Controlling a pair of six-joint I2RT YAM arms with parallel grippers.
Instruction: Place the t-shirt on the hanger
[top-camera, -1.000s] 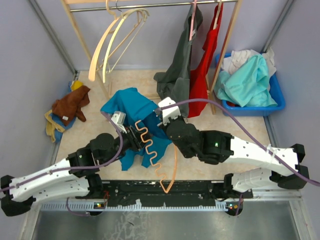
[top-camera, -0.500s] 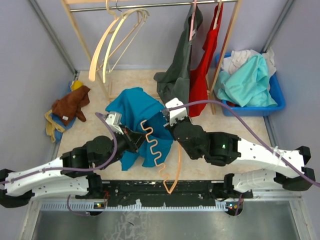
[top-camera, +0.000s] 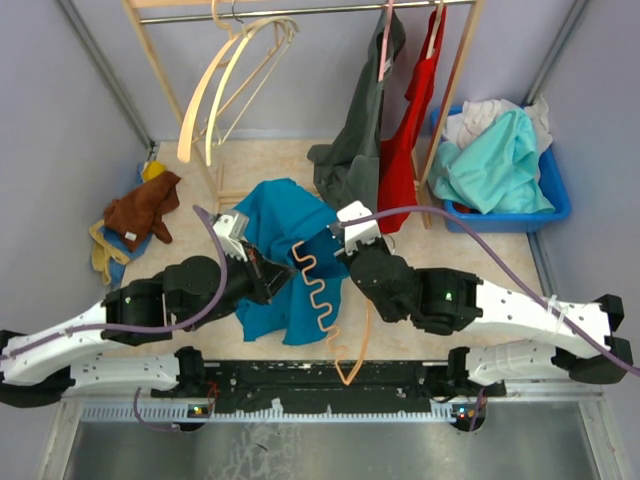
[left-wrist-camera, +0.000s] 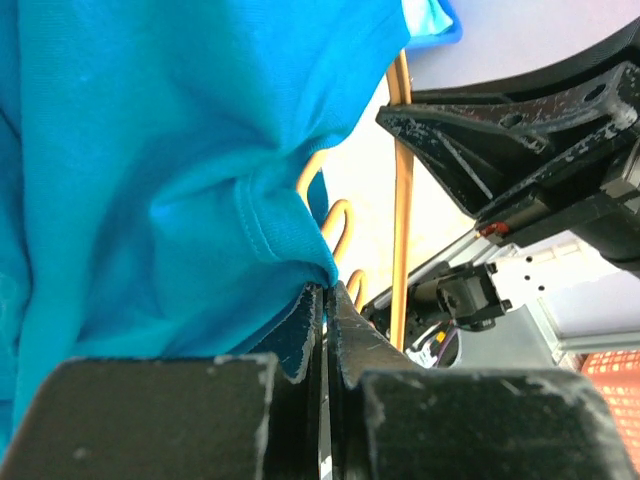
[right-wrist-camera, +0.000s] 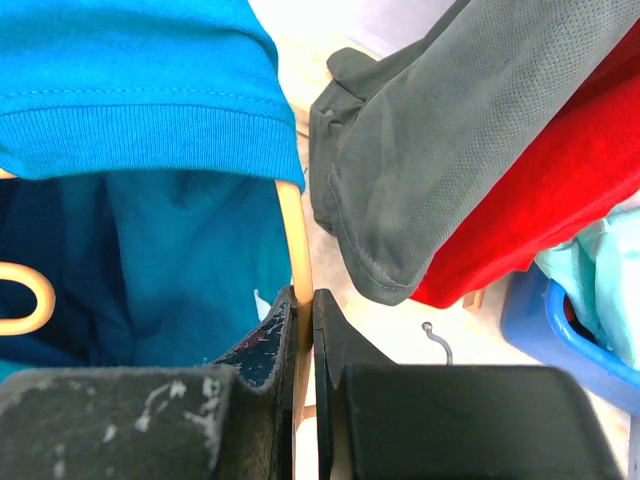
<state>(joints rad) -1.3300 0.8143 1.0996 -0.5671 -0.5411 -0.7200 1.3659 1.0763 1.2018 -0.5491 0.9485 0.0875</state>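
The teal-blue t-shirt (top-camera: 283, 232) hangs bunched between the two arms, above the floor. In the left wrist view my left gripper (left-wrist-camera: 327, 291) is shut on a folded edge of the t-shirt (left-wrist-camera: 150, 150), and the orange hanger (left-wrist-camera: 403, 200) runs just behind it. From above, the left gripper (top-camera: 280, 272) sits at the shirt's left side. My right gripper (top-camera: 338, 240) is shut on one thin arm of the hanger (right-wrist-camera: 295, 240), which goes up under the ribbed edge of the t-shirt (right-wrist-camera: 130, 100). The hanger's wavy bar (top-camera: 318, 290) lies over the cloth. Its silver hook (right-wrist-camera: 437, 342) shows beyond.
A dark grey shirt (top-camera: 358, 140) and a red garment (top-camera: 405, 140) hang from the wooden rail close behind the right gripper. Cream hangers (top-camera: 225, 80) hang at back left. A blue bin (top-camera: 555, 195) of clothes stands at right, and a heap of brown and yellow cloth (top-camera: 140, 215) lies at left.
My left gripper has shut on the t-shirt's edge. The shirt and hanger have shifted a little to the right with the right arm; the right grip is unchanged.
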